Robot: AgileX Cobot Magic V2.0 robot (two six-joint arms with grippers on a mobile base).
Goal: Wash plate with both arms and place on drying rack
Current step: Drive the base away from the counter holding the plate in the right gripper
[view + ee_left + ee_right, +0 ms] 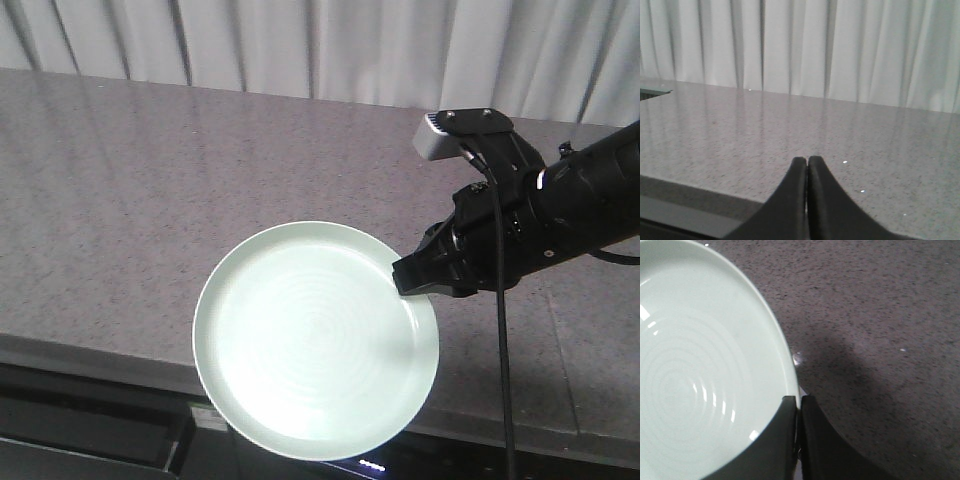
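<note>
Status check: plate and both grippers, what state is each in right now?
plate: face up, nothing on it, gripped at its rim, overhanging the front edge of the countertop.
right gripper: shut on the plate's rim.
left gripper: shut, holding nothing.

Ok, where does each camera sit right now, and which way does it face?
Front: high, facing down onto the countertop and curtain; shows the right arm, its right tool pinching the plate rim.
Left wrist: behind the left tool, looking level across the countertop to the curtain; only that shut tool shows.
Right wrist: behind the right tool, looking down on the plate; the tool is closed on its rim.
Shared: front and right wrist both see plate and right tool.
</note>
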